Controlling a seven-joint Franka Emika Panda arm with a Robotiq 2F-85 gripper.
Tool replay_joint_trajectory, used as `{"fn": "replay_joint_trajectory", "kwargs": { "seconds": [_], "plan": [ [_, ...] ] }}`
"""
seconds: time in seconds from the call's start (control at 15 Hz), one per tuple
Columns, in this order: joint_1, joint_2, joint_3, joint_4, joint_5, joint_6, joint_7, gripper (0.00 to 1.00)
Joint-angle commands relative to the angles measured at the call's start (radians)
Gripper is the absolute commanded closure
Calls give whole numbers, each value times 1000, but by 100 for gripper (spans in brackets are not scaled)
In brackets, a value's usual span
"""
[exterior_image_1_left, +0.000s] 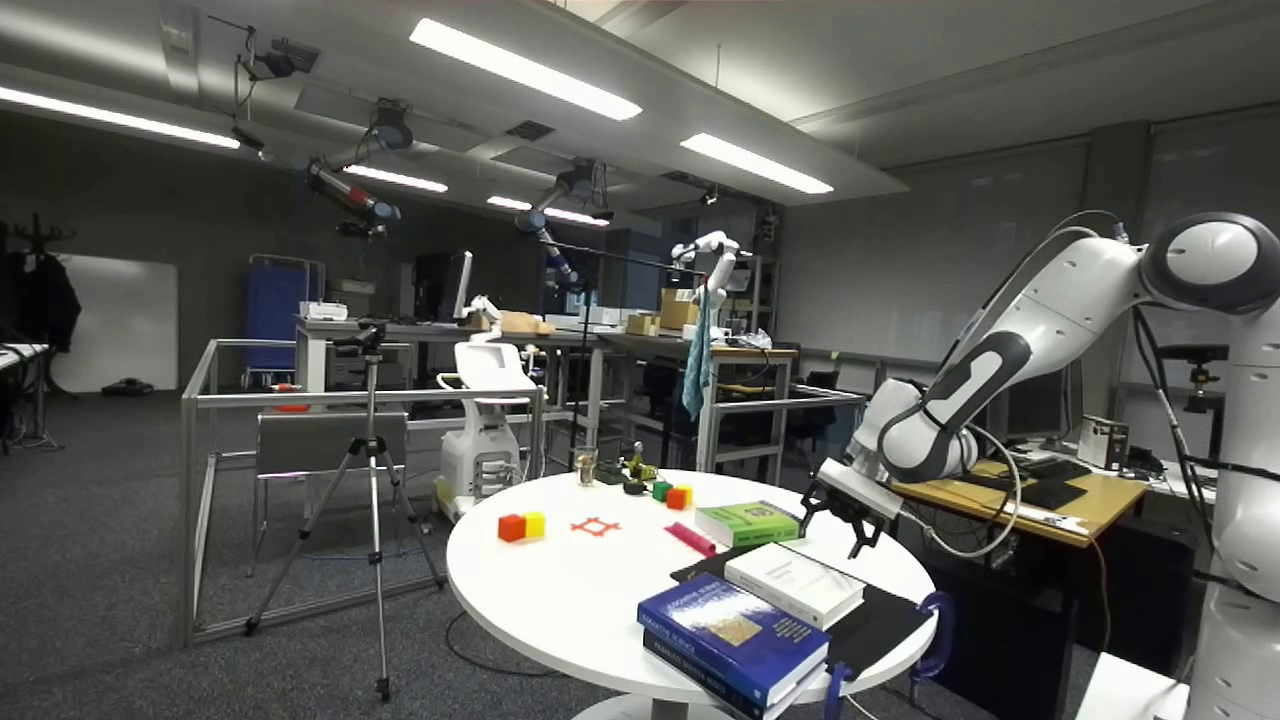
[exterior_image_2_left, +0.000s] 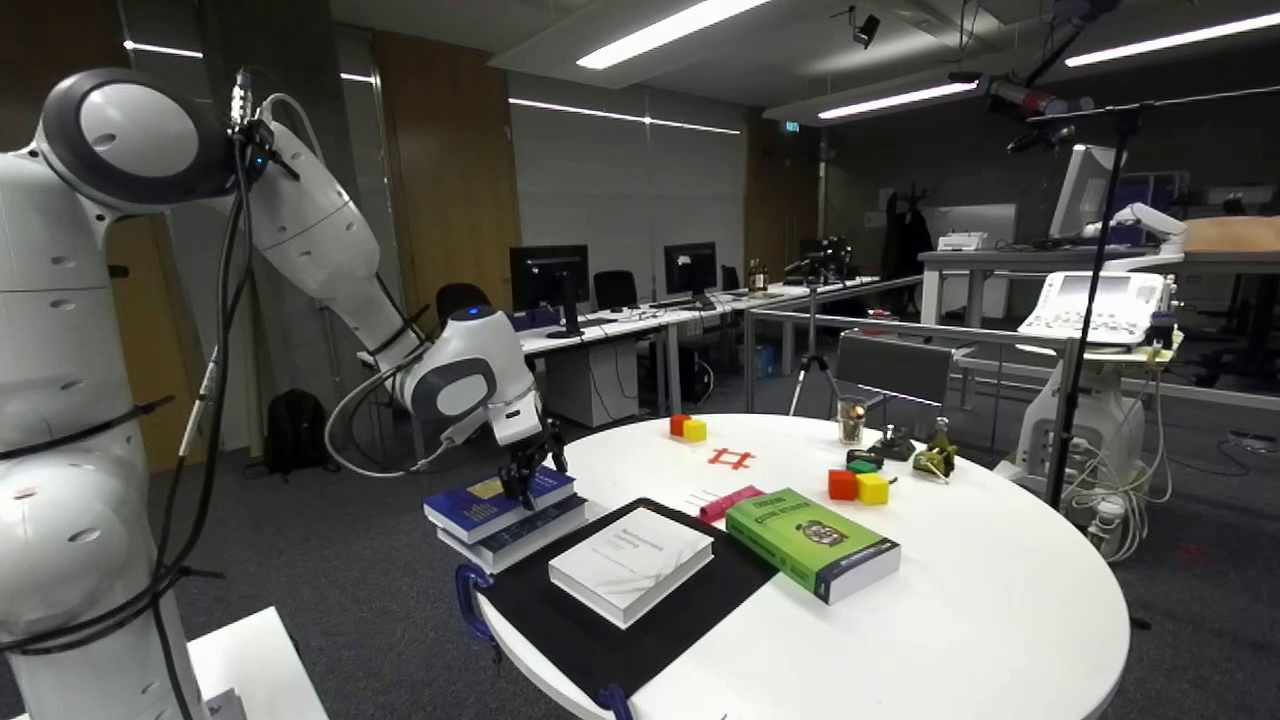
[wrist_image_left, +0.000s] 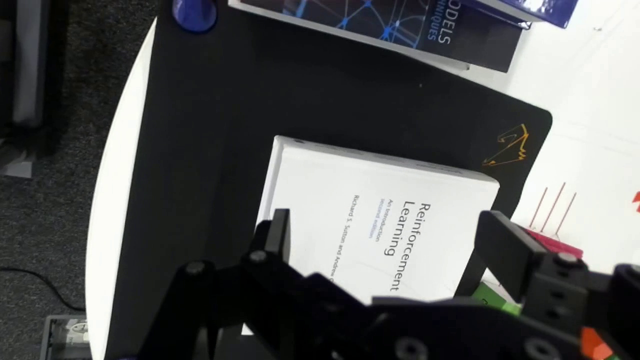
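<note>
My gripper (wrist_image_left: 382, 225) is open and empty, pointing down above a white book (wrist_image_left: 370, 185) titled Reinforcement Learning. The white book lies flat on a black mat (wrist_image_left: 210, 125) at the table's edge; it shows in both exterior views (exterior_image_1_left: 795, 582) (exterior_image_2_left: 632, 560). In the exterior views the gripper (exterior_image_1_left: 832, 535) (exterior_image_2_left: 543, 482) hangs above the book, apart from it. A blue book (exterior_image_1_left: 735, 630) rests on a dark book (exterior_image_1_left: 700, 668) on one side of the mat. A green book (exterior_image_2_left: 815, 540) lies on the other side. My fingers hide part of the white book in the wrist view.
Blue clamps (exterior_image_1_left: 937, 635) grip the round white table (exterior_image_2_left: 1000, 600) at its edge. A pink object (exterior_image_2_left: 730, 503) lies beside the green book. Red and yellow blocks (exterior_image_1_left: 512, 527), a red grid shape (exterior_image_1_left: 596, 526), a glass (exterior_image_1_left: 586, 466) and small items stand farther off.
</note>
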Motion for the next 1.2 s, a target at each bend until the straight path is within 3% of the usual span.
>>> {"fn": "replay_joint_trajectory", "kwargs": {
  "seconds": [0.0,0.33,0.4,0.6,0.8,1.0,1.13],
  "plan": [
    [50,8,-42,9,25,0,-15,0],
    [54,10,-44,14,29,0,-15,0],
    [12,-2,-22,-7,-21,23,27,0],
    [6,27,-49,3,-25,48,96,0],
    [24,98,-118,53,-114,83,271,0],
    [86,192,-226,138,-260,69,482,0],
    [127,256,-257,202,-288,30,558,0]
  ]
}}
